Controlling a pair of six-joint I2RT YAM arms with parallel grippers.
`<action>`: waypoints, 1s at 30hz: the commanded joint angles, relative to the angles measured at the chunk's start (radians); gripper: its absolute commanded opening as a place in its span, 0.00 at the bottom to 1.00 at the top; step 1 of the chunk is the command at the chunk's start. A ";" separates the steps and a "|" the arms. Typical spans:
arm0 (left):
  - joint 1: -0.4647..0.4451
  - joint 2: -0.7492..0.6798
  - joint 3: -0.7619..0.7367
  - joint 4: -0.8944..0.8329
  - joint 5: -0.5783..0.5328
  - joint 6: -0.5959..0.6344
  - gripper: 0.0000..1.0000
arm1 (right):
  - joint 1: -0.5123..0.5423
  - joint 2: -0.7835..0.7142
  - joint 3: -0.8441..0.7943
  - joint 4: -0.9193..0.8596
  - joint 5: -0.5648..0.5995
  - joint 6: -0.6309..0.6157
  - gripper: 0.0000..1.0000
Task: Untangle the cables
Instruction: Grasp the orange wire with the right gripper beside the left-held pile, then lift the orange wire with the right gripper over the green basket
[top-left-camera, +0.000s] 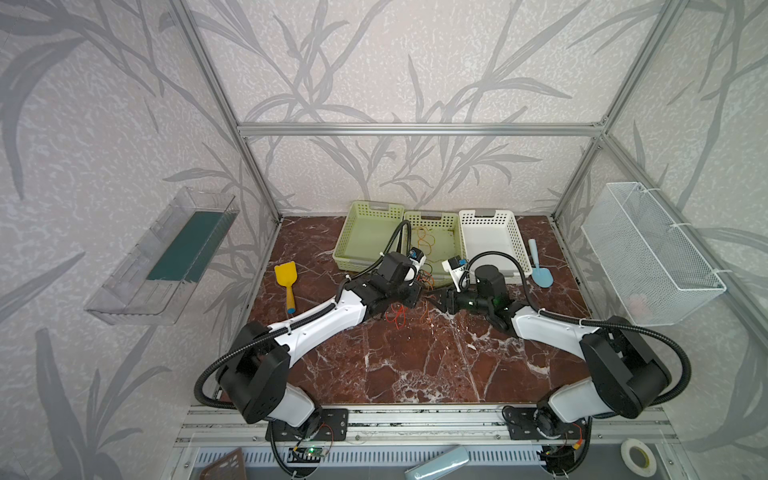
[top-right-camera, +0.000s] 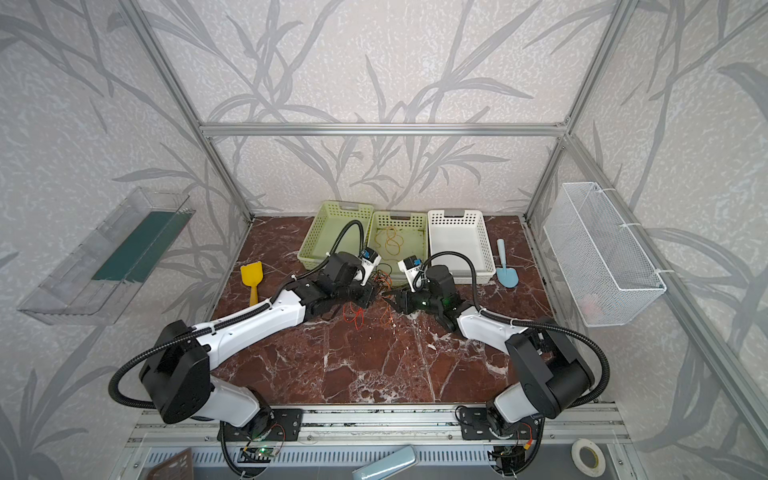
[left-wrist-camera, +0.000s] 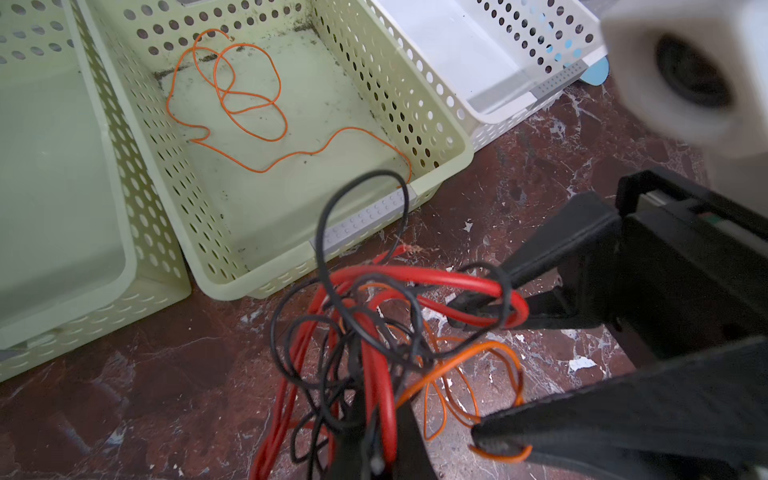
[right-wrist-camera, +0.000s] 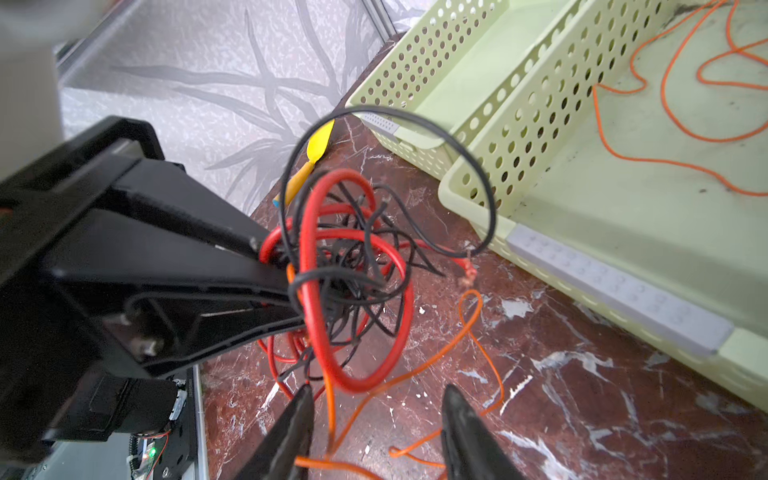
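Biggest first: the white wire-mesh basket (top-left-camera: 652, 249) hangs on the right wall, with a pale pinkish lump at its bottom, too blurred to name. Over on the left wall, the clear plastic tray (top-left-camera: 137, 286) carries a dark green slab (top-left-camera: 187, 249).

Along the back of the bench (top-left-camera: 415, 365), three perforated baskets stand side by side: the left green basket (top-left-camera: 348, 232), the middle green basket (top-left-camera: 432, 218) and the white basket (top-left-camera: 519, 243). The middle one has the cargo: an orange cable (left-wrist-camera: 272, 140) curls in loose loops on its grubby floor and runs out to the front rim.

And just in front of that basket, there's the knot. The cables (left-wrist-camera: 365, 332) are bunched between the two tools. The red cable (left-wrist-camera: 415, 275) swings in wide rings. The black cable (left-wrist-camera: 320, 232) throws one tall loop up past the basket's rim and scribbles tight curls through the red. Thin orange strands trail out of the knot onto the bench, and I cannot tell whether they belong to the strand in the basket.

The left tool (right-wrist-camera: 282, 274) is pressed together on the red-and-black bundle, holding it up off the bench. The right tool (right-wrist-camera: 379, 390) stands spread, an orange strand passing loose between its fingers.
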 joint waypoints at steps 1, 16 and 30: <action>-0.006 -0.025 0.028 -0.002 -0.015 0.006 0.00 | 0.007 0.005 -0.006 0.059 -0.009 0.006 0.42; -0.004 -0.103 -0.029 -0.045 -0.170 0.010 0.00 | -0.031 -0.160 0.004 -0.298 0.227 -0.143 0.00; 0.005 -0.112 -0.102 -0.069 -0.144 0.026 0.00 | -0.228 -0.410 -0.008 -0.491 0.302 -0.152 0.00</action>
